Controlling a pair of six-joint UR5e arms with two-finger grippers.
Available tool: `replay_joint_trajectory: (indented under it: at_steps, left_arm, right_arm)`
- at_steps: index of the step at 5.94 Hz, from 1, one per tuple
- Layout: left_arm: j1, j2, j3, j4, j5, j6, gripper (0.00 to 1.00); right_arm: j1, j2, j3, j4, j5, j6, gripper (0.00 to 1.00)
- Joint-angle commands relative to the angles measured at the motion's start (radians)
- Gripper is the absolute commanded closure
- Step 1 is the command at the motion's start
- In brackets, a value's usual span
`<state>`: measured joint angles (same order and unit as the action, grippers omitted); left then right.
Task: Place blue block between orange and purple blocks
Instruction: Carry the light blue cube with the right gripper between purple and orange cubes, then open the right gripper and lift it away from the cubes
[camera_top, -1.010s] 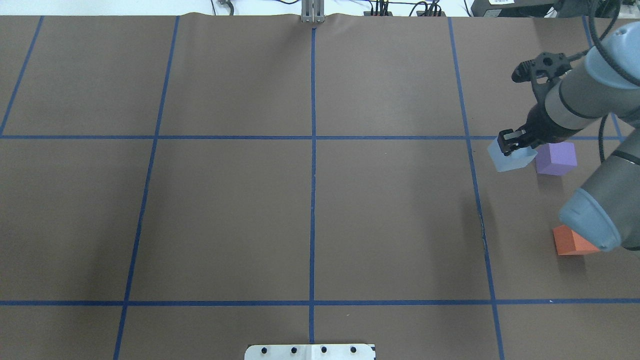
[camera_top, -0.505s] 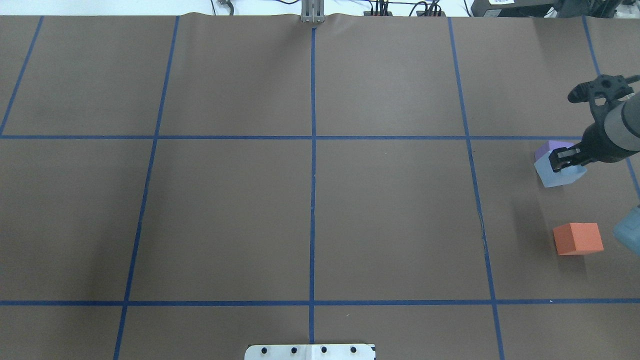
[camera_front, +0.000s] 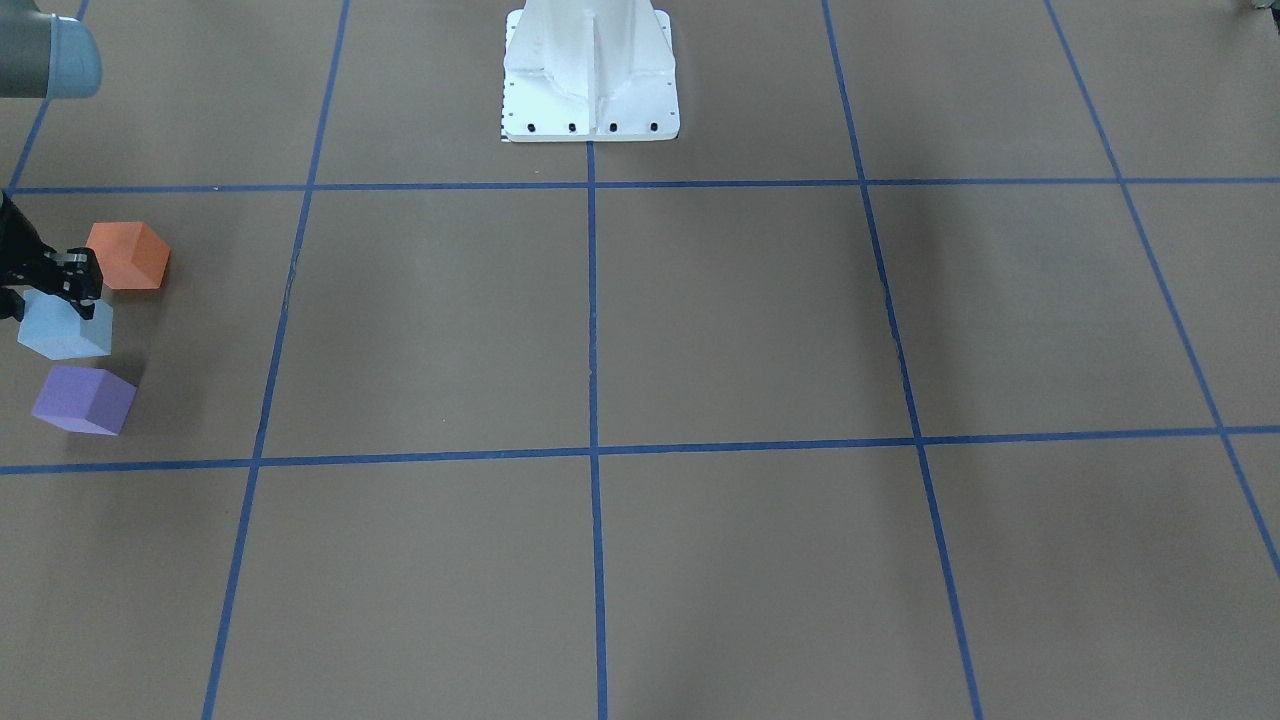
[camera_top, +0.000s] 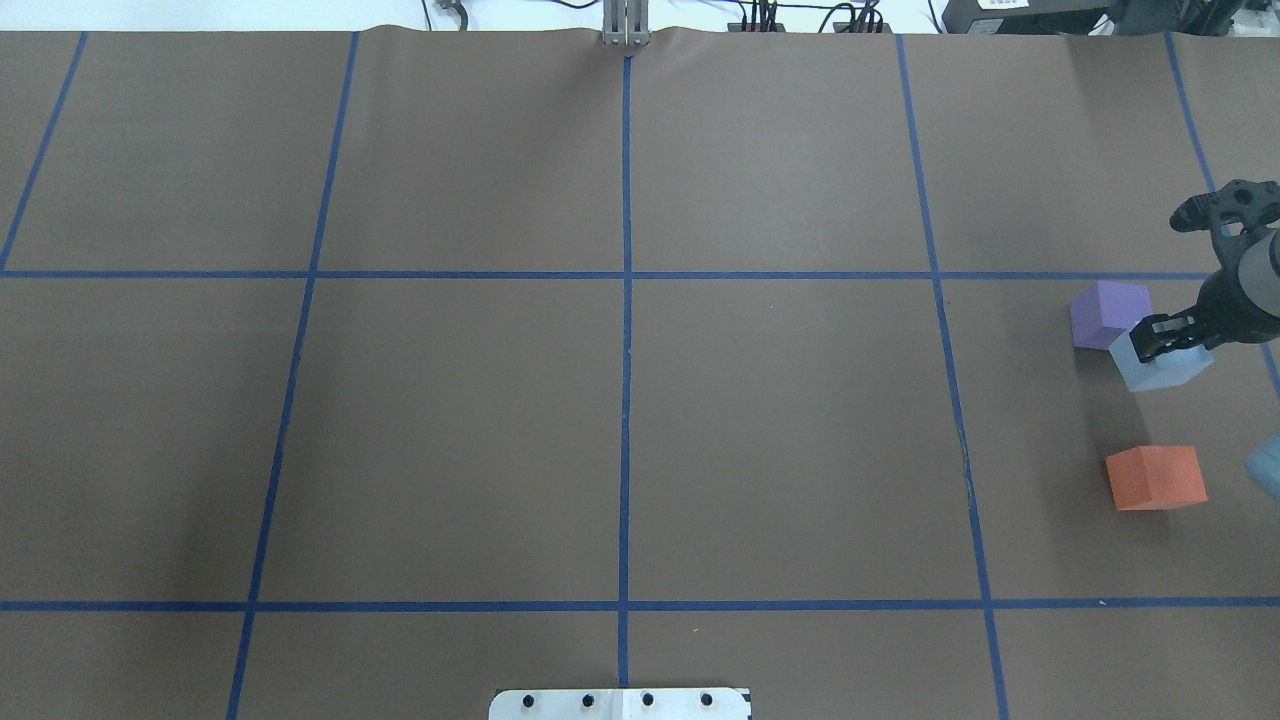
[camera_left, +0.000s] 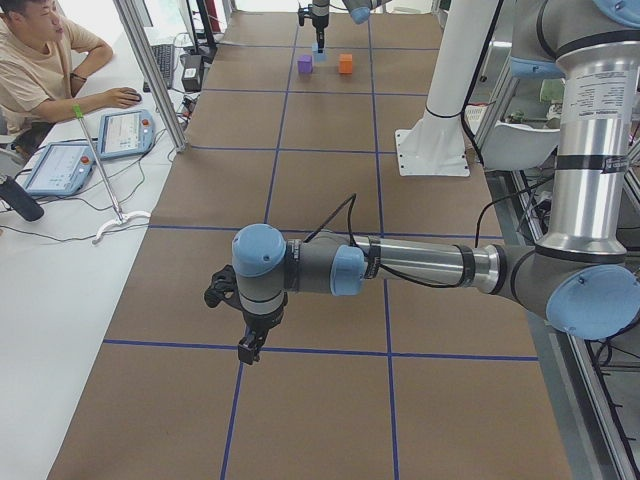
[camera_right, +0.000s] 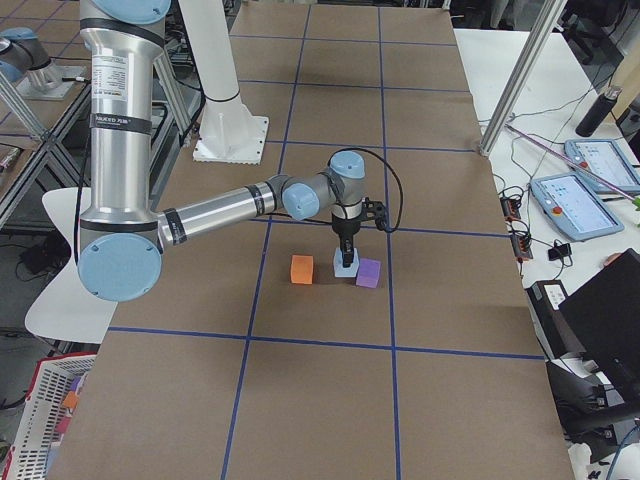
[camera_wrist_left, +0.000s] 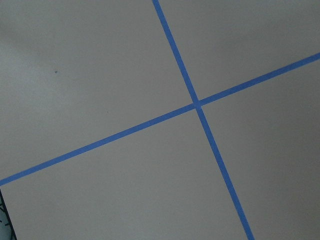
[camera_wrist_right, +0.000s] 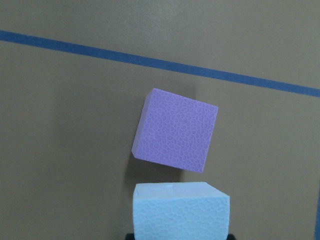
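The right gripper (camera_top: 1165, 335) clamps the pale blue foam cube (camera_top: 1160, 370) from above; the purple foam cube (camera_top: 1105, 312) sits just beside it, the orange foam cube (camera_top: 1155, 478) apart. Whether the left gripper (camera_left: 247, 348) is parted or closed, I cannot tell.

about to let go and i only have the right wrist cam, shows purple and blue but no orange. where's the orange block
Observer: The orange block lies on the robot's side of the blue block. In the overhead view the blue one is in the gap between it and the purple block, and looks nearer the purple.
Operator: is the hand shut on the blue one
Observer: Yes, the right hand grips it from above. The block does not touch the table.
Operator: left arm anywhere close
Observer: No, the left hand hangs over bare table at the far end from the blocks.
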<state>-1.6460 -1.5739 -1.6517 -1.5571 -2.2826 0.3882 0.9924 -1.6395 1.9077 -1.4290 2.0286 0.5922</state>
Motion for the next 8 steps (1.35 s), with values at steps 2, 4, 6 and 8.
replay_joint_trajectory:
  at_steps: [2, 4, 6, 8]
  left_arm:
    - [0.000, 0.000, 0.000, -0.017, 0.000, -0.002, 0.00]
    - [-0.001, 0.000, -0.002, -0.018, -0.002, 0.000, 0.00]
    - [-0.003, 0.006, 0.000, -0.015, -0.020, 0.001, 0.00]
    - [-0.003, 0.040, 0.015, -0.014, -0.101, -0.003, 0.00]
  right_arm:
    - [-0.043, -0.008, 0.001, 0.056, 0.002, 0.098, 0.24]
    - [-0.038, 0.009, 0.037, 0.047, 0.025, 0.084, 0.01]
    - [0.248, 0.009, 0.008, -0.046, 0.222, -0.277, 0.01]
    - [0.524, 0.004, -0.015, -0.312, 0.219, -0.730, 0.01]
